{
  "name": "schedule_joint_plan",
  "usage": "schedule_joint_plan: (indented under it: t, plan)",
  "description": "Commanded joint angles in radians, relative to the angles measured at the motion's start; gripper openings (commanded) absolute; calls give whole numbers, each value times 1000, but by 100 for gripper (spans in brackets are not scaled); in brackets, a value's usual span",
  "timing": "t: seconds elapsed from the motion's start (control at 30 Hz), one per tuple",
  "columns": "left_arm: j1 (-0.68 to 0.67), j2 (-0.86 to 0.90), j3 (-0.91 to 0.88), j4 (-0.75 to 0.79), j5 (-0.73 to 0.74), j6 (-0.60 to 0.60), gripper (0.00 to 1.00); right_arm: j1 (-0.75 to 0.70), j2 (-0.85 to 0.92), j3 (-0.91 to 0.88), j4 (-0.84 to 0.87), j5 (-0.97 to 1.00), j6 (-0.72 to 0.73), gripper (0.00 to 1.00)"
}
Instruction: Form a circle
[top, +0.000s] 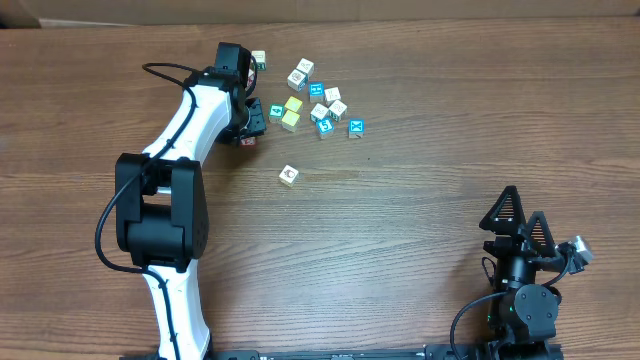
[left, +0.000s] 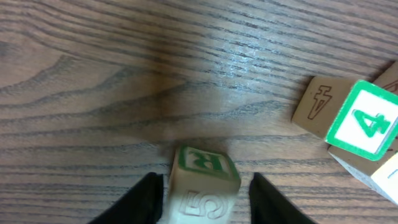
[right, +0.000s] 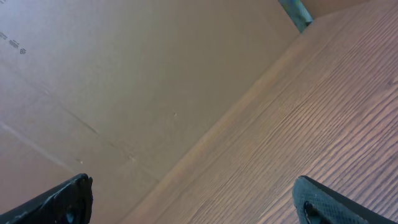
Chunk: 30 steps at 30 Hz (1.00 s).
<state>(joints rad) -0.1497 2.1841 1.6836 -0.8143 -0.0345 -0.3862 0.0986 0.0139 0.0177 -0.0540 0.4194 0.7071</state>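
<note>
Now, left gripper (left: 206, 179): jaws a little apart, one on either side of a cube, not pressing it.
Cube (left: 200, 163): pale 5 face on top, sitting on the table (top: 400, 260).
The circle (top: 289, 175): no ring to see; one white cube lies alone, down-right of the left gripper.
Scatter (top: 322, 100): white, cyan and yellow cubes, just right of that gripper.
Right gripper (right: 193, 182): spread wide, holding nothing, at the table's near right.
</note>
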Motion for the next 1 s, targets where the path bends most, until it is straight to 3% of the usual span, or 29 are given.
schedule_joint_plan:
  t: [0.0, 0.33, 0.5, 0.97]
  plan:
    - [-2, -13, -20, 3, 2, 10, 46, -4, -11, -10, 0, 6, -1, 100]
    - [-2, -13, -21, 3, 2, 67, 38, -4, -11, -10, 0, 6, -1, 100]
    - [-2, -13, -21, -3, 6, 96, 27, -4, -11, -10, 0, 6, -1, 100]
    - [-7, -13, -26, 6, 2, 103, 35, -4, -11, -10, 0, 6, -1, 100]
